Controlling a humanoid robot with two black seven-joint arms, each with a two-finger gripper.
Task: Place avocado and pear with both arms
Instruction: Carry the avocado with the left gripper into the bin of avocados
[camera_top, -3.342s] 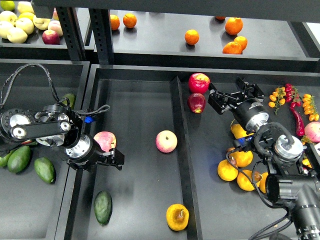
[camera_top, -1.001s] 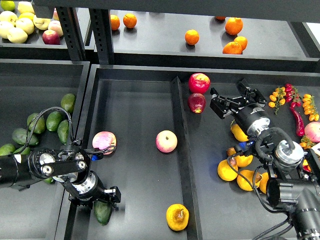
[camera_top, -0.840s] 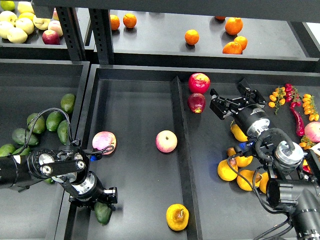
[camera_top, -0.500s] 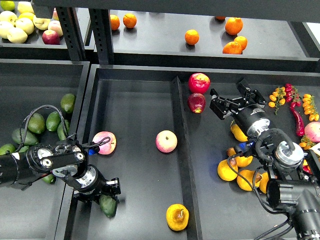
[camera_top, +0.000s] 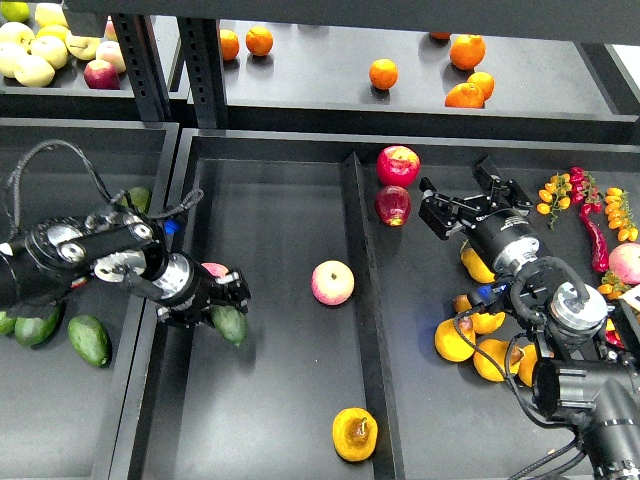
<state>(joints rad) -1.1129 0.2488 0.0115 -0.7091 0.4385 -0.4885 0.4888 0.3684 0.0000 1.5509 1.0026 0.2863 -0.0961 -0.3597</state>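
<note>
My left gripper (camera_top: 226, 304) is shut on the dark green avocado (camera_top: 230, 325) and holds it above the floor of the middle tray (camera_top: 280, 220), left of centre. The yellow-orange pear (camera_top: 355, 434) with a brown blotch lies at the front of the same tray. My right gripper (camera_top: 466, 203) is open and empty, hovering over the right tray beside a dark red apple (camera_top: 393, 205).
A pink apple (camera_top: 332, 282) lies mid-tray; another is partly hidden behind my left gripper. More avocados (camera_top: 88, 339) lie in the left tray. Yellow pears sit under my right arm. A red apple (camera_top: 398, 165), chillies and tomatoes (camera_top: 590, 205) lie at right.
My left gripper went down to the avocado at the tray's front, closed on it, and has lifted it up and back. The right arm has stayed still.
</note>
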